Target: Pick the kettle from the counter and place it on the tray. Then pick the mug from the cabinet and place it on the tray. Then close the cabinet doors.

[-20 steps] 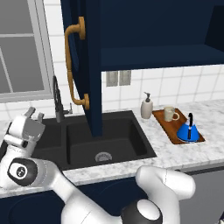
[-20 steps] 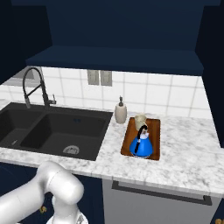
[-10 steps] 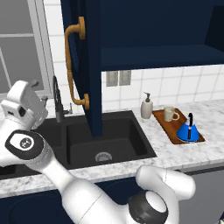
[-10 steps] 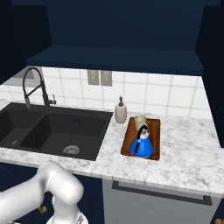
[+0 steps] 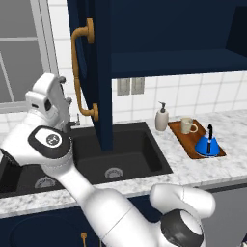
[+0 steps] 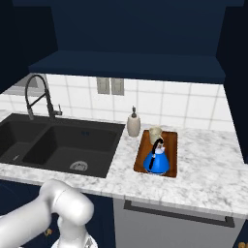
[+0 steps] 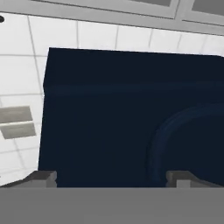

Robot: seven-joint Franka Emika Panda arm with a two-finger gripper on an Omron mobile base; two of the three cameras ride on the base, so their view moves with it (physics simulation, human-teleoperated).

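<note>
- Remaining job, judging by kettle (image 5: 208,144) and mug (image 5: 186,126) both standing on tray (image 5: 179,132) at right of centre in left base view: closing the cabinet doors.
- Left cabinet door (image 5: 94,72) swung open, edge-on at upper centre of left base view, above the sink (image 5: 140,154).
- Probably rigid, fairly light on its hinges, smooth painted face; best pushed flat on the outer panel or taken at the long curved brass handle (image 5: 80,72).
- Looks: tall, dark navy, arched raised panel, seen close across the hand view (image 7: 131,118).
- Gripper (image 7: 111,178) spread wide, holding nothing, at bottom of hand view, facing the panel.
</note>
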